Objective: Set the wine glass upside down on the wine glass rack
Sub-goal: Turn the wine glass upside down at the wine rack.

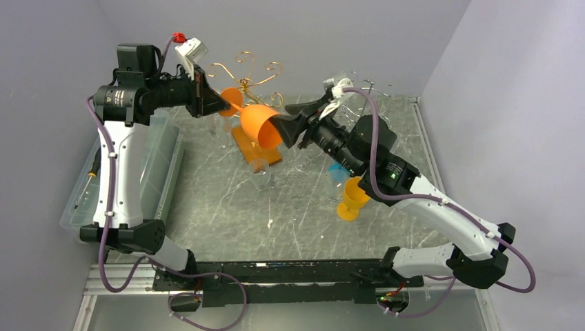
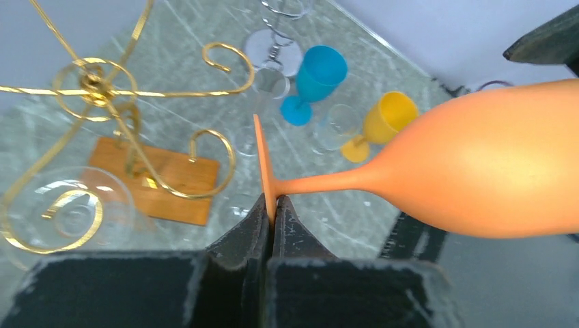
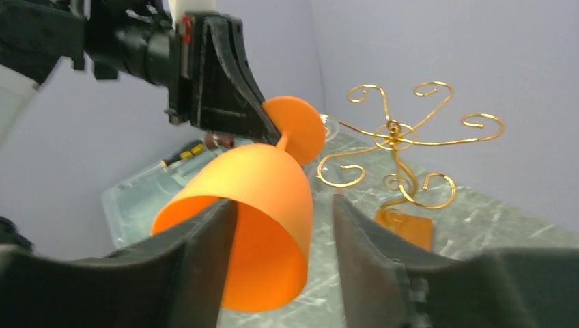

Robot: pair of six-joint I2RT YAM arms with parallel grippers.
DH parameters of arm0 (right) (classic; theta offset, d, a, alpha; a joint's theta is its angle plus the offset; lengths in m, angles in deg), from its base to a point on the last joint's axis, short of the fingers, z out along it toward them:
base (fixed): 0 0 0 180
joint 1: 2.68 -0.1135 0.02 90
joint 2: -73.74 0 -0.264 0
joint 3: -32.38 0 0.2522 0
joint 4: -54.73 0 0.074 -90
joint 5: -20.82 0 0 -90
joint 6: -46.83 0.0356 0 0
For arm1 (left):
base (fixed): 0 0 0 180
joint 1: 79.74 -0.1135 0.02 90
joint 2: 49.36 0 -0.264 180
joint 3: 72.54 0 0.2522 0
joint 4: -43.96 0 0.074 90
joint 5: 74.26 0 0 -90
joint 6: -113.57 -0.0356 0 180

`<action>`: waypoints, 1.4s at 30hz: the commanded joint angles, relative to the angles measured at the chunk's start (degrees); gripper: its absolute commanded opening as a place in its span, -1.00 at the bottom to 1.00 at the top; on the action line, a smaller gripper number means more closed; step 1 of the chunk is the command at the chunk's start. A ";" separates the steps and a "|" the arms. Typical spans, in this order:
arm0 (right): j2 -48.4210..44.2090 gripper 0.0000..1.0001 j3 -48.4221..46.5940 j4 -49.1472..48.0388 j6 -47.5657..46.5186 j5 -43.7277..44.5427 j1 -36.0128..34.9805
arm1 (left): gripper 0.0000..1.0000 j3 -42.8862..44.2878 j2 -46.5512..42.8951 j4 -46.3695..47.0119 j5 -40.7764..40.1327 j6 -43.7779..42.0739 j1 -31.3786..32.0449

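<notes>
Nearest, at the table's left edge, a clear plastic bin (image 1: 165, 162) holds a screwdriver (image 1: 90, 183) with a yellow-and-black handle. On the grey, veined table (image 1: 221, 221) stand a yellow goblet (image 1: 352, 198), a blue goblet (image 1: 337, 172) just behind it, and a clear glass (image 1: 261, 174).

Above them the orange wine glass (image 1: 259, 124) lies on its side in the air. It is matte and tulip-shaped, with its open mouth toward the right arm. The right gripper (image 3: 283, 205) has its jaws parted around the bowl, one finger clear of it. The left gripper (image 2: 271, 205) is clamped tight on the thin round foot (image 2: 262, 157).

Farthest stands the wine glass rack (image 1: 246, 71) — gold wire curled into hooks on a flat wooden base (image 1: 254, 146) — behind the held glass.
</notes>
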 commanded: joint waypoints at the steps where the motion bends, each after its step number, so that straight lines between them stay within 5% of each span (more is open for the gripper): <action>1: -1.94 0.39 -0.16 6.89 1.04 -0.14 0.06 | -1.00 1.87 -3.38 8.58 -6.81 -9.86 1.01; 4: -3.71 0.76 0.93 14.94 1.32 0.56 0.82 | -1.00 -0.21 -5.97 14.19 -8.43 -17.31 1.23; 8: -7.45 0.97 3.45 20.48 0.97 -1.99 4.03 | -1.00 -4.80 -10.14 20.21 -7.79 -28.05 1.65; 13: -7.58 1.00 1.90 20.93 1.53 -10.06 10.18 | -1.00 -14.66 -16.65 26.82 -4.98 -40.58 3.87; 21: 6.36 1.00 -6.26 13.19 5.03 -27.04 10.80 | -1.00 -26.37 -22.41 30.29 -1.10 -60.28 11.33; 38: 5.48 1.00 13.37 -8.02 10.35 -32.40 8.77 | -1.00 -29.95 -21.93 35.43 -3.57 -64.56 14.56; 41: 5.60 0.77 13.99 -9.67 9.61 -29.37 8.76 | -1.00 -29.74 -21.49 35.48 -4.14 -63.01 15.24; 42: 5.62 0.69 14.07 -10.00 9.39 -28.16 8.76 | -0.82 -29.67 -21.34 35.50 -4.57 -61.87 15.44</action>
